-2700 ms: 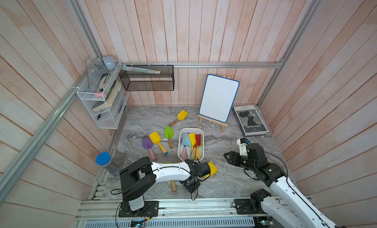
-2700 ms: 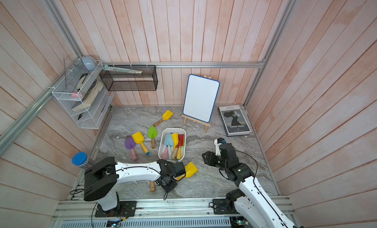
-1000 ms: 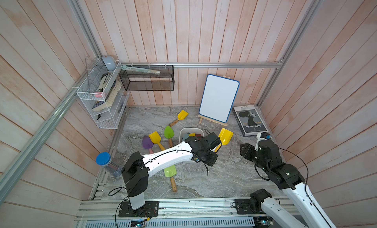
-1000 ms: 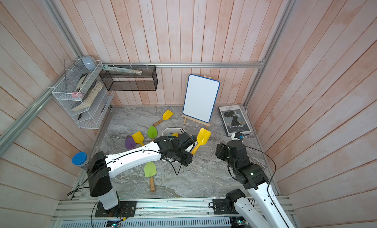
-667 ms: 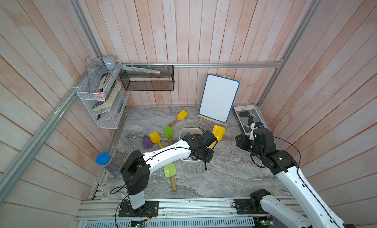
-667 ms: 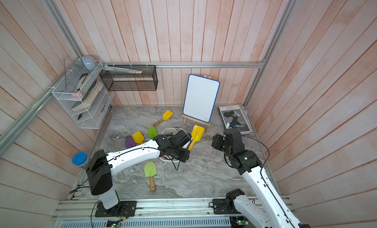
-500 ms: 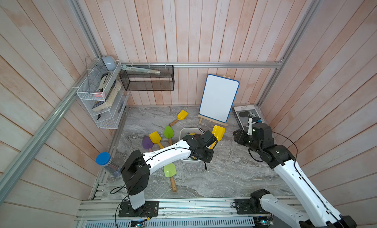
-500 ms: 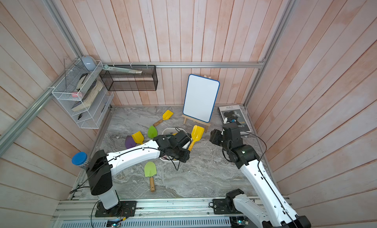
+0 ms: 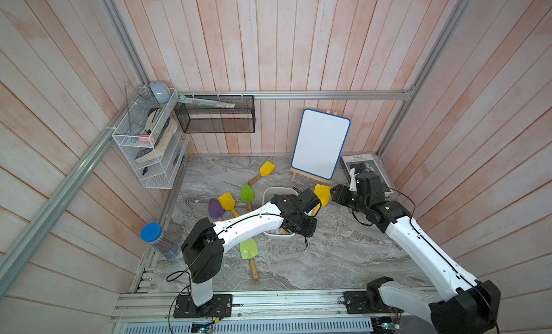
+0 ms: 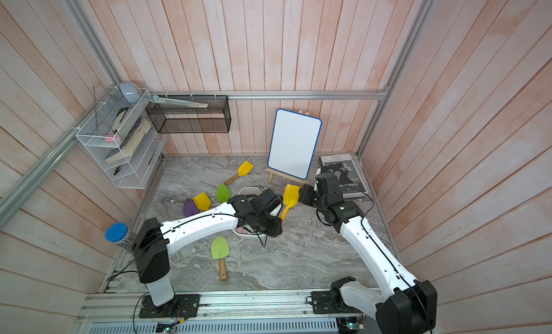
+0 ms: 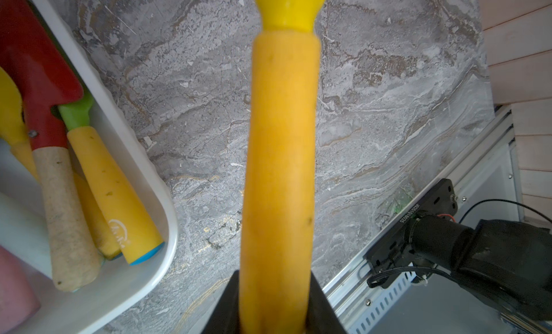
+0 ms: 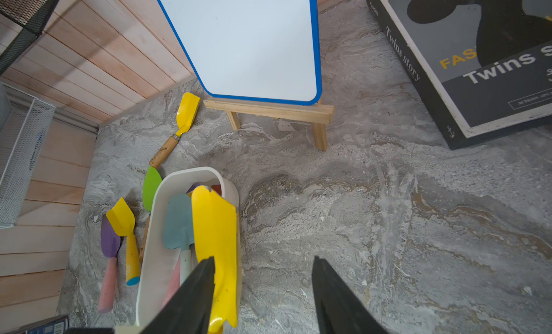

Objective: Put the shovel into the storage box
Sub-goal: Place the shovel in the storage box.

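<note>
My left gripper (image 9: 316,208) (image 10: 279,211) (image 11: 274,277) is shut on the orange-yellow handle of a yellow shovel (image 9: 323,193) (image 10: 291,194) (image 11: 280,132). It holds the shovel in the air just right of the white storage box (image 9: 269,192) (image 10: 247,188) (image 11: 125,132) (image 12: 179,175). The box holds several shovels. My right gripper (image 9: 334,195) (image 10: 301,195) (image 12: 263,259) is open at the yellow shovel's blade (image 12: 215,225). The blade stands beyond the fingertips, off to the left finger's side.
A green shovel (image 9: 249,249) lies in front of the box. Yellow (image 9: 227,199), purple (image 9: 215,208) and green (image 9: 247,193) shovels lie to its left, and another yellow one (image 9: 265,169) behind. A whiteboard easel (image 9: 321,147) and a book (image 9: 363,166) stand at the back right.
My left gripper lifted the yellow shovel from the front floor to beside the box. My right arm swung in from the front right to the blade, its jaws narrowing slightly.
</note>
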Controlling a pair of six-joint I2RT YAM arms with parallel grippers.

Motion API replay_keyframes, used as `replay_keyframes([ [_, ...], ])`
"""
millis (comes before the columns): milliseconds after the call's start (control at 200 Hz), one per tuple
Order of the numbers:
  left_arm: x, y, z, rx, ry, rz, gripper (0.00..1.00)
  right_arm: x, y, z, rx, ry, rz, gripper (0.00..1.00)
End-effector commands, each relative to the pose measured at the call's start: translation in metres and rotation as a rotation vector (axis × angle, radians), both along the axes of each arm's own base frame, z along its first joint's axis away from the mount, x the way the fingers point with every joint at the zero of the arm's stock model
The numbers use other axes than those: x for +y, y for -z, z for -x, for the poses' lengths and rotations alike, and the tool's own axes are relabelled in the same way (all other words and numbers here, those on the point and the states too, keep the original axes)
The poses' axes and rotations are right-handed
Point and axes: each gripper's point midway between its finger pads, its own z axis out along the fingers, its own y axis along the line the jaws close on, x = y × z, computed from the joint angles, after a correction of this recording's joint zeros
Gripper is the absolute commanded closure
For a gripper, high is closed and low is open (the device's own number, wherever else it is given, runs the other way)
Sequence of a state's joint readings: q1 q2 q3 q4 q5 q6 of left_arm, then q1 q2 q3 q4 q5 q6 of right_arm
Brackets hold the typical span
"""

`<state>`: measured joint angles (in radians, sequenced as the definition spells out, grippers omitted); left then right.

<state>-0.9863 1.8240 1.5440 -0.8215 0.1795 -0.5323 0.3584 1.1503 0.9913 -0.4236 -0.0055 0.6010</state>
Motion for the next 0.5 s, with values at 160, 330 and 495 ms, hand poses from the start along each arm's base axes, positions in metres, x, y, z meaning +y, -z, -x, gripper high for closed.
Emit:
replay_keyframes([
  [160,-0.004,-0.009,-0.003,0.005,-0.015,0.019,0.82,0.016,0.012,-0.014,-0.003,-0.027,-0.01,0.49],
  [330,-0.004,-0.007,-0.005,-0.001,-0.019,0.007,0.82,0.026,0.017,-0.014,0.009,-0.047,-0.004,0.5],
  [495,-0.006,-0.012,-0.009,-0.012,-0.021,0.009,0.82,0.031,0.029,-0.011,0.033,-0.06,0.0,0.55],
])
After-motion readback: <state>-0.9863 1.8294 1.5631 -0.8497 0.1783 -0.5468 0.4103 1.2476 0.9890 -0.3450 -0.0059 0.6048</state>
